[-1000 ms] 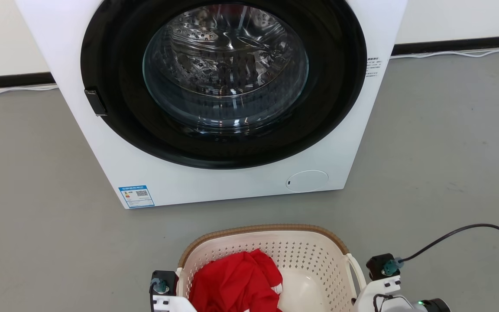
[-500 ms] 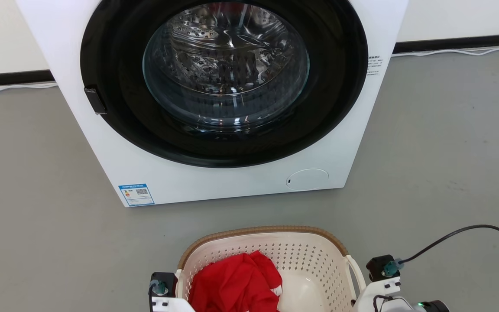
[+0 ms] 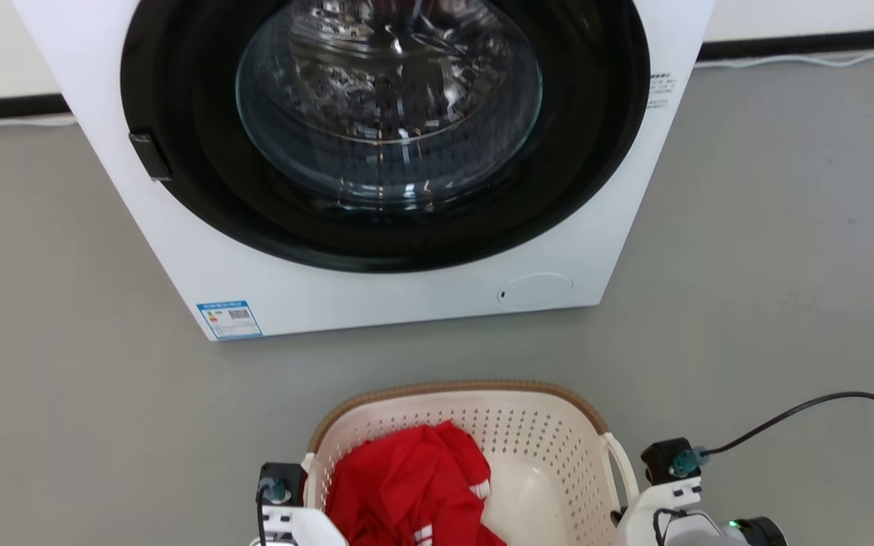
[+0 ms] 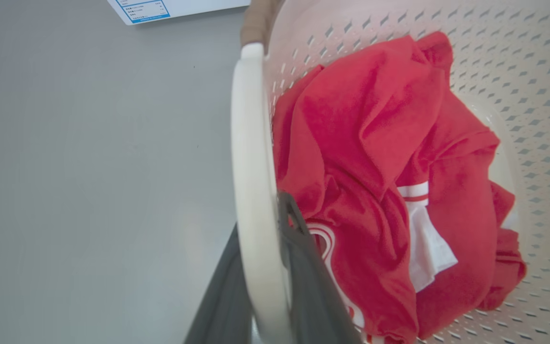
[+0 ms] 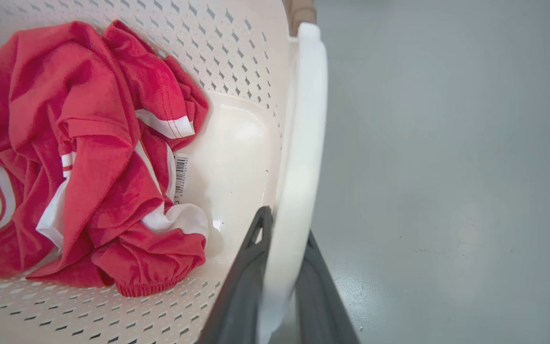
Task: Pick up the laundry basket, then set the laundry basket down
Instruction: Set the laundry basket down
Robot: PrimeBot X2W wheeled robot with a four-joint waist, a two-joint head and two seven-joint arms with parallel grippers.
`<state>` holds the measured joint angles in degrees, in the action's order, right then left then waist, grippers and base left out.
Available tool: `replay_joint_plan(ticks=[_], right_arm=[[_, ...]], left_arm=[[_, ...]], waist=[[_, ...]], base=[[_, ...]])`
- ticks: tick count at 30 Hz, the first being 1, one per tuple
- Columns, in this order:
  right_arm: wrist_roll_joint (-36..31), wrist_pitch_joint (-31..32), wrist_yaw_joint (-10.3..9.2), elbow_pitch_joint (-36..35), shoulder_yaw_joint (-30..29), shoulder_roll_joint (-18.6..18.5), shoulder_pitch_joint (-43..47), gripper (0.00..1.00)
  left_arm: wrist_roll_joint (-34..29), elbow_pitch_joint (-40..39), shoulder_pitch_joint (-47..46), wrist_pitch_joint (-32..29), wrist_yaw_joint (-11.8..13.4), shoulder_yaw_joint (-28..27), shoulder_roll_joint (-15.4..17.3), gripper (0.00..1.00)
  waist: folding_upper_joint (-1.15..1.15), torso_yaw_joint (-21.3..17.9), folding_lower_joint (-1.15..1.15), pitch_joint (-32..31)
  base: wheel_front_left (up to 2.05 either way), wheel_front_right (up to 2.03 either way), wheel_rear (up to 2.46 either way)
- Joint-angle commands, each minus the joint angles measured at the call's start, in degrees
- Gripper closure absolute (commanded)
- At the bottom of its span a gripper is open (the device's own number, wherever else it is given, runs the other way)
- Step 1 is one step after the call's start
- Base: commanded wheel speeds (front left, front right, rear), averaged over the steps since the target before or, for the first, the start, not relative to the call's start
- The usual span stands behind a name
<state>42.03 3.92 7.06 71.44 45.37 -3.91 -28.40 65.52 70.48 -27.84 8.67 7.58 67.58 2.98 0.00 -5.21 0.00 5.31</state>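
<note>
Around the washing machine (image 3: 376, 296): plain grey floor (image 3: 771, 288); machine is a white front-loader, black door ring, glass porthole shut, steel drum visible through it; directly in front of the machine, near but apart with a strip of floor between, is the laundry basket (image 3: 543, 447), cream perforated plastic, brown woven-look rim on the edge facing the machine; can't tell whether its base touches the floor; red garment (image 3: 407, 493) with white trim heaped inside, on the side matching the machine's blue label (image 3: 228, 319); left gripper (image 4: 260, 215) clamped on the left loop handle (image 4: 251, 134), dark fingers (image 4: 303, 267) either side of it; right gripper (image 5: 287, 224) likewise clamped on the right loop handle (image 5: 306, 110); black cable (image 3: 824, 398) arcs off the right wrist, out past the machine's round-flap corner; white barcode tag (image 5: 181, 174) on the basket's inside bottom, beside the garment.
</note>
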Motion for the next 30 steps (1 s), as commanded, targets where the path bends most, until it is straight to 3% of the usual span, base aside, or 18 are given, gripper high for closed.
replay_joint_plan(ticks=[1,19,30], right_arm=[[0.25,-0.90,0.43,-1.32,1.30,1.03,-1.11,1.00],[2.30,-10.42,0.43,-3.24,2.27,1.03,-8.60,1.00],[3.55,-16.60,0.43,-1.44,1.96,1.03,-16.23,1.00]], left_arm=[[0.00,-0.70,-3.33,1.52,0.11,-0.55,-0.11,1.00],[-0.63,1.30,-13.95,6.24,1.66,-3.42,0.03,1.00],[-9.53,-4.90,-19.99,6.31,5.10,-11.35,3.48,1.00]], waist=[[0.00,-0.14,0.00,0.73],[0.00,0.25,0.00,14.78],[0.00,0.77,0.00,25.99]], base=[[0.00,0.00,0.00],[0.00,0.00,0.00],[0.00,0.00,0.00]])
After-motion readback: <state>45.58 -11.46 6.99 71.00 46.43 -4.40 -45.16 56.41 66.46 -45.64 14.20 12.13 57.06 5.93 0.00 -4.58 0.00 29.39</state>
